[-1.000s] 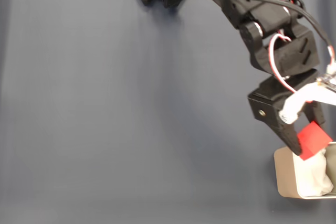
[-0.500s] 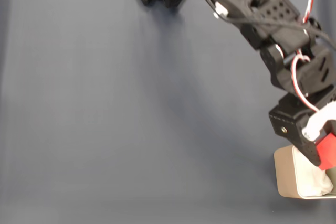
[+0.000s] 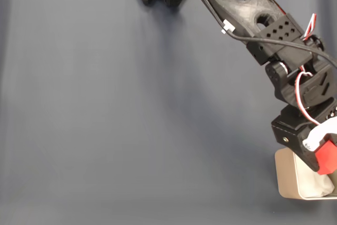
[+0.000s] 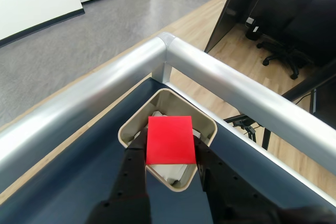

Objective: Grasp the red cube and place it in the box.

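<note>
— over at the counter's (image 3: pixel 131 109) lower right corner, as the fixed view frames it, how far along would you say this is?

— most of the way. the pincer (image 4: pixel 169 153) is clenched on the red cube (image 4: pixel 169 139), one dark finger pressed to each side of it. the grasp is done and the carry looks done too; only the release is left, and maybe a little lowering first.

— and the cube is over the box?

— yes, by the wrist view. it hangs right above the box (image 4: pixel 137 117), with the beige rim showing on all sides of it and the white wadding (image 4: pixel 167 171) below. the fixed view agrees: the red cube (image 3: pixel 326 157) sits above the box (image 3: pixel 285 175) at that corner, near the picture's right edge. i'd judge that letting go now would land it inside.

— anything you can't make out?

— several things. the fixed view cuts off the right part of the box and part of the cube, so the box's far wall isn't shown there. the wrist view hides most of the wadding behind the cube. neither view gives the height of the cube above the lining, so i can't tell whether it's touching the wadding or hanging clear. the fingertips are partly covered too.
</note>
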